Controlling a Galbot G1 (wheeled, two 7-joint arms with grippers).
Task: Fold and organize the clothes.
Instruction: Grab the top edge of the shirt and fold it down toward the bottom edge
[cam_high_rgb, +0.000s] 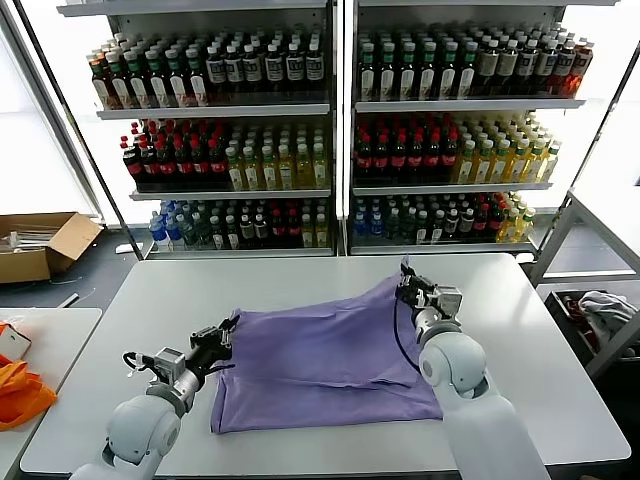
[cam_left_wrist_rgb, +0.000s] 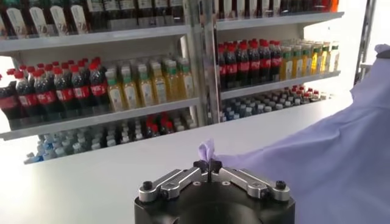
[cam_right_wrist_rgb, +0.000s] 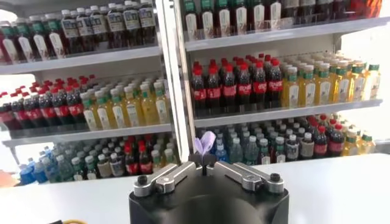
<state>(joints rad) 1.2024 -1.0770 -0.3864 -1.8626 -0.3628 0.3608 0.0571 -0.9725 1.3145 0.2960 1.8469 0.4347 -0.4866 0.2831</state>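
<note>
A lavender T-shirt lies partly folded on the grey table, plain side up. My left gripper is shut on its left corner, low over the table; in the left wrist view a tuft of the shirt pokes out between the closed fingertips and the cloth stretches away to one side. My right gripper is shut on the far right corner and holds it raised above the table; in the right wrist view a lavender tuft sticks out of the closed fingertips.
Shelves of bottled drinks stand behind the table. An orange cloth lies on a side table at the left. A cardboard box sits on the floor at the left. A cart with a grey-white cloth bundle is at the right.
</note>
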